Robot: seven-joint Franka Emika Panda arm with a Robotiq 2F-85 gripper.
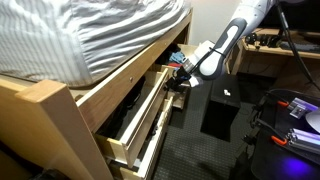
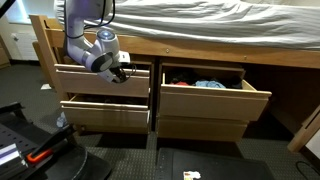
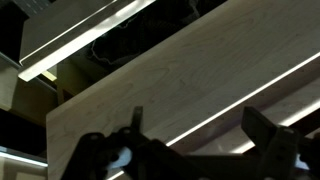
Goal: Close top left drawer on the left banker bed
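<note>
Jaws spread wide and empty, the gripper (image 2: 123, 72) faces the front board's right end on the top left drawer (image 2: 90, 82), which is pulled out of the left banker bed (image 2: 200, 46), probably to push it shut.

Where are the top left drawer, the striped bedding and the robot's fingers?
top left drawer (image 2: 88, 84): exterior view, front board.
striped bedding (image 2: 230, 22): exterior view, hanging side.
fingers (image 3: 265, 130): wrist view, two dark fingers.

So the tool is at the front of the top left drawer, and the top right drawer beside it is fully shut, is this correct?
Not entirely. The tool is at the front of the top left drawer, but the top right drawer is not shut: an exterior view shows it pulled out, with coloured items inside.
</note>
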